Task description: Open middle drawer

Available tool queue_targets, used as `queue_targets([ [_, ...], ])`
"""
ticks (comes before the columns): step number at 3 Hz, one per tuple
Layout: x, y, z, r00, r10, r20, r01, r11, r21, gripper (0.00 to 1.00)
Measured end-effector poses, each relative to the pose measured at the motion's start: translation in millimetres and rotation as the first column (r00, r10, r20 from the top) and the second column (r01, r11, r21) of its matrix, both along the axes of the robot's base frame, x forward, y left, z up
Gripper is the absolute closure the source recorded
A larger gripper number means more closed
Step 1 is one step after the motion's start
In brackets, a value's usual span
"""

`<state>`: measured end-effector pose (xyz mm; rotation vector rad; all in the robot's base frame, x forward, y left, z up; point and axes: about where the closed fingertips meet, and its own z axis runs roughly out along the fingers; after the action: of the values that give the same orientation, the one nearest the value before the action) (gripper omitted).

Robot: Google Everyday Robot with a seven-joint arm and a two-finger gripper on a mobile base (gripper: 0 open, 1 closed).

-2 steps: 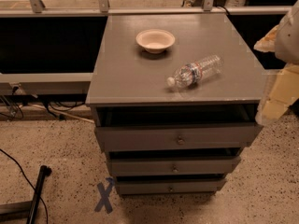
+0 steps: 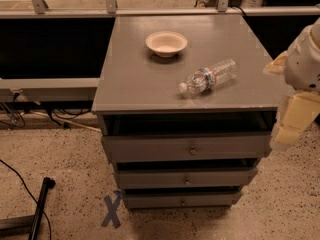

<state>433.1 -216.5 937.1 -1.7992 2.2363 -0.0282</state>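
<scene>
Your arm (image 2: pixel 303 59) has dropped a little since a moment ago. The pale end effector (image 2: pixel 291 123) now hangs a bit lower by the right front corner of the grey cabinet (image 2: pixel 107 134). The bowl (image 2: pixel 166 43), the bottle (image 2: pixel 209 76) and the drawers are where they were.

The arm comes in from the right edge, with its white part on top. The end effector points down, higher than the cabinet top, though in view it looks just beside the top drawer's right end. It is wide open, but you cannot tell if it touches the wood.

The middle drawer (image 2: pixel 150 179) is below and to the left of the end effector. Its small round knob (image 2: pixel 186 181) is well apart from it. The bowl and bottle are up on the surface (image 2: pixel 135 79), to the left of the end effector.
</scene>
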Motion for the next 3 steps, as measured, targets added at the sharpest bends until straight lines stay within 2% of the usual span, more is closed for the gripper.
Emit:
queue_targets([
  [1, -12.9, 2.3, -82.4, 0.9936, 0.068, -0.090, -0.057, 0.992, 0.116, 0.00],
  [2, -32.1, -10.2, -116.3, 0.9947, 0.029, -0.099, -0.008, 0.979, 0.202, 0.00],
  [3, -32.3, -9.9, -115.4, 0.9948, 0.028, -0.098, -0.007, 0.979, 0.201, 0.00],
])
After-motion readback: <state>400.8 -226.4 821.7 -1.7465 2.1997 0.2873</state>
